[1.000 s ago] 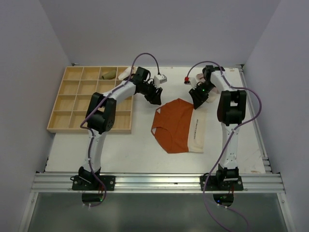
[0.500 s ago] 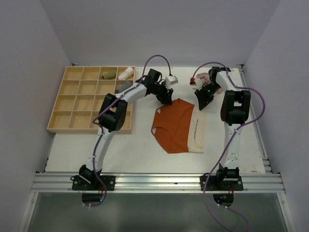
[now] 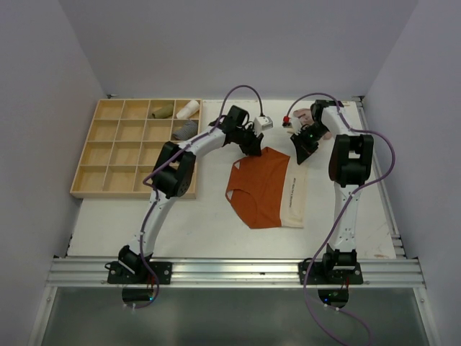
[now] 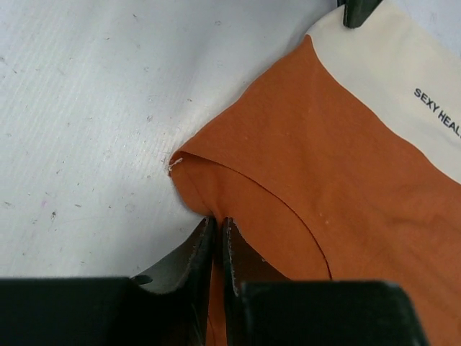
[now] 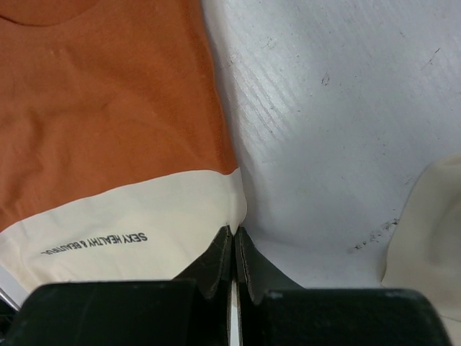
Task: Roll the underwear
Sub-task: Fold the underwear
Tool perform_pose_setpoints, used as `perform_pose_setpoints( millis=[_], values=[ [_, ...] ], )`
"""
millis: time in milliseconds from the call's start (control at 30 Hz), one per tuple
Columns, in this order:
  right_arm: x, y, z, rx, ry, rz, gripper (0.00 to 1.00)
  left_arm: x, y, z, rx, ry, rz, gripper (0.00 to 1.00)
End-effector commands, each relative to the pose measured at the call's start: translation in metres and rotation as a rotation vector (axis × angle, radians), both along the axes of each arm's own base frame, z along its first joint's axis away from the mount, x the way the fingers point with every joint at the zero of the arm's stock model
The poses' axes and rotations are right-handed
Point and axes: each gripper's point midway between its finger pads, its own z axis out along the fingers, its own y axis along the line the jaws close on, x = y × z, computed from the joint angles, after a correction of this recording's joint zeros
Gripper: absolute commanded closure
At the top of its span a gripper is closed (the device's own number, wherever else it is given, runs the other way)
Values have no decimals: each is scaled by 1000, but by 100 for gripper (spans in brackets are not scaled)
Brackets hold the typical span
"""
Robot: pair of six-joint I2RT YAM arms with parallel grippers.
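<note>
A rust-orange underwear (image 3: pixel 261 186) with a cream waistband (image 3: pixel 294 193) lies flat in the middle of the table. My left gripper (image 3: pixel 253 149) is at its far left corner, and the left wrist view shows the gripper (image 4: pixel 216 223) shut on the orange hem (image 4: pixel 189 173). My right gripper (image 3: pixel 301 154) is at the far right corner, shut (image 5: pixel 234 232) on the cream waistband's edge (image 5: pixel 144 231). A pale beige-pink underwear (image 3: pixel 305 114) lies behind the right arm and shows in the right wrist view as pale cloth (image 5: pixel 432 216).
A wooden compartment tray (image 3: pixel 108 173) stands at the left. It holds an olive roll (image 3: pixel 163 110), a white roll (image 3: pixel 188 109) and a grey roll (image 3: pixel 185 130). A metal rail (image 3: pixel 385 194) borders the table's right edge.
Both grippers have moved onto the far corners of the orange underwear. Their jaws have closed on the cloth.
</note>
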Motion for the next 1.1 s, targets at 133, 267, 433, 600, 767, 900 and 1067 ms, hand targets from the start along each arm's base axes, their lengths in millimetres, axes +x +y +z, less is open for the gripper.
perform_pose_setpoints(
  millis=[133, 267, 433, 600, 767, 900, 1067],
  values=[
    [12, 10, 20, 49, -53, -16, 100, 30, 5, 13, 5, -100, 68, 100],
    [30, 16, 36, 74, -114, -51, 100, 49, 9, 41, -47, -158, 89, 100],
    [51, 21, 70, 104, -218, -66, 100, 60, 11, 87, -82, -290, 73, 100],
    [45, 25, 89, 129, -233, -50, 100, 58, 16, 116, -89, -362, 56, 100],
    [21, 22, 91, 117, -225, 3, 100, 38, 20, 134, -107, -367, 33, 100],
    [2, 20, 92, 108, -215, 31, 100, 10, 26, 129, -103, -320, -9, 100],
    [-14, 21, 98, 114, -211, 57, 100, -16, 31, 117, -79, -282, -22, 100]
  ],
)
